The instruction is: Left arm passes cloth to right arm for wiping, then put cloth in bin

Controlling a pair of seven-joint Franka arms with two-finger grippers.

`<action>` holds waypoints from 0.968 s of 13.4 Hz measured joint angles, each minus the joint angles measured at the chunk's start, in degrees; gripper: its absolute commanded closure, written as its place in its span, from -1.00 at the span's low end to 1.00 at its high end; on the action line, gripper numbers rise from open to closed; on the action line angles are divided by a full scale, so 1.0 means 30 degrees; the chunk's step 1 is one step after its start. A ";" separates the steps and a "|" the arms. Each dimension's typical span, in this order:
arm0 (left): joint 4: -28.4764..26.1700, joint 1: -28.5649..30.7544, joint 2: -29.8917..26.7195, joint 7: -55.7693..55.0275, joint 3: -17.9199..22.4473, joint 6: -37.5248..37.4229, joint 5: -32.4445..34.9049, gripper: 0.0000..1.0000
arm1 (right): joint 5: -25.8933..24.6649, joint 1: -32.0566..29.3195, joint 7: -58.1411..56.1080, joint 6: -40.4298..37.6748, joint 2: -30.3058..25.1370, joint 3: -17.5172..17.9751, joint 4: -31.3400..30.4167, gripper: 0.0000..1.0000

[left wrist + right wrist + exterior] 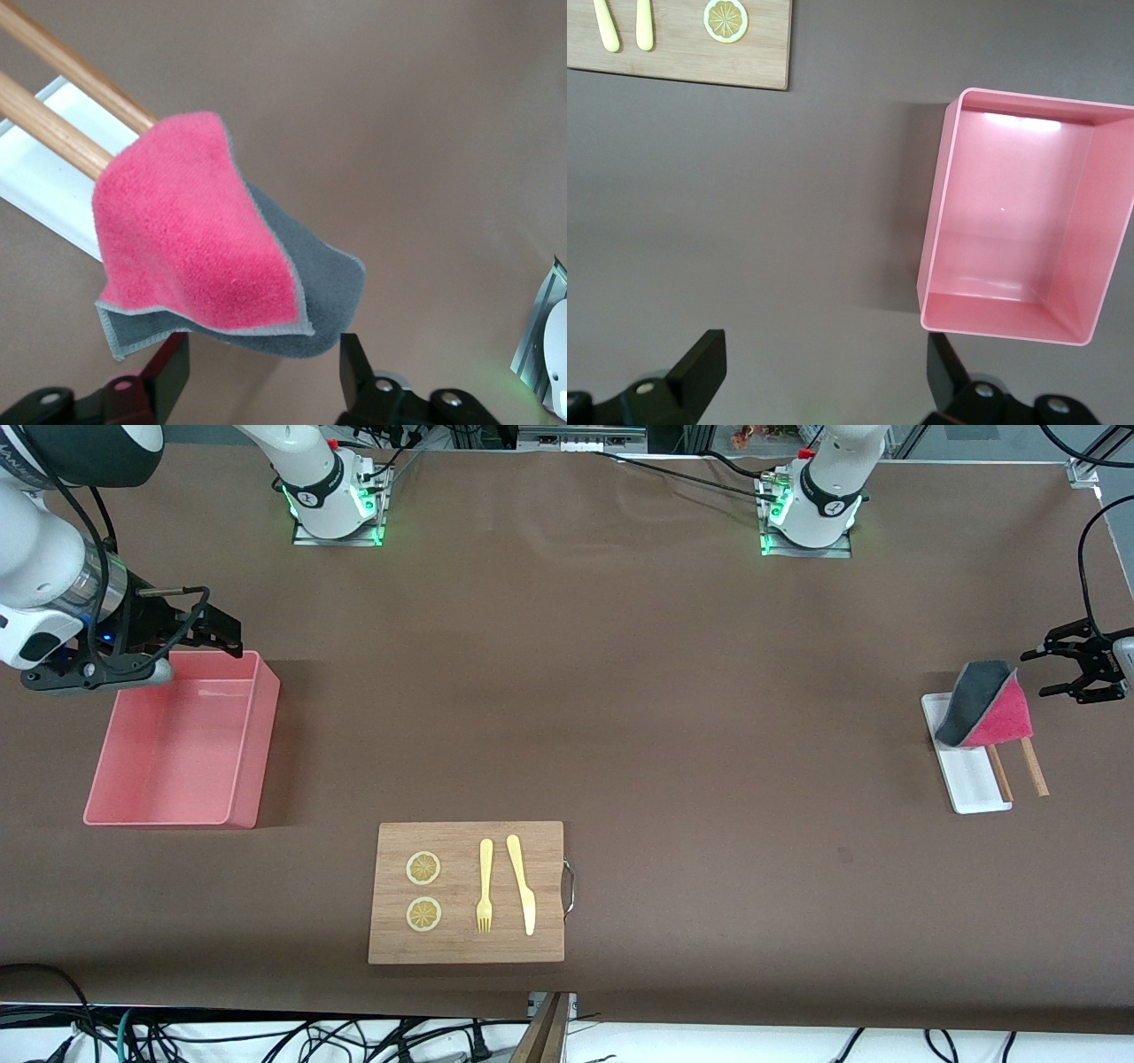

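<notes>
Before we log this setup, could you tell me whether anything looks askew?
The cloth is draped unevenly over two wooden sticks leaning on the white tray, pink face partly folded over grey. Nothing looks spilled or damaged.

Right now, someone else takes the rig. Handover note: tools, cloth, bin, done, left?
Left tool: open, approaching the cloth from the side, fingers still short of it, no grip yet.
Right tool: open, holding nothing, waiting over the bin rim nearest the robots' bases.
Cloth: draped, pink and grey faces both showing, over two wooden sticks resting on the white tray at the left arm's end.
Bin: empty, at the right arm's end.
Cutting board: holds the fork, knife and two lemon slices.
Done: part of left approach only.
Left: finish approach, grasp, pass, wipe, drop cloth in bin.
</notes>
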 measured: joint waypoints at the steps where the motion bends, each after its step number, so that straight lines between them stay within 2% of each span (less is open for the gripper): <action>1: -0.0174 0.0015 -0.0153 0.0259 -0.0136 0.0275 -0.0185 -0.56 | 0.0000 0.0000 0.0000 0.0000 0.0000 0.0000 0.0006 -1.00; 3: -0.0962 0.0027 -0.0732 0.0601 -0.0509 0.1276 -0.0967 -0.57 | 0.0000 0.0000 0.0000 0.0000 0.0000 0.0000 0.0030 -1.00; 6: -0.3367 0.0530 -0.2150 0.2275 -0.0592 0.3810 -0.2362 -0.59 | 0.0000 0.0000 0.0000 -0.0001 0.0000 0.0000 0.0045 -1.00; 9: -0.4305 0.0851 -0.2729 0.3229 -0.0592 0.4380 -0.2731 -0.57 | 0.0000 0.0000 0.0000 -0.0001 0.0000 0.0001 0.0050 -1.00; 11: -0.4680 0.0849 -0.2895 0.3359 -0.0628 0.4402 -0.2739 -0.51 | 0.0000 0.0000 0.0000 -0.0001 0.0000 0.0004 0.0052 -1.00; 13: -0.4866 0.0849 -0.2900 0.3616 -0.0648 0.4509 -0.2743 -0.31 | 0.0000 0.0000 0.0000 -0.0001 0.0000 0.0005 0.0052 -1.00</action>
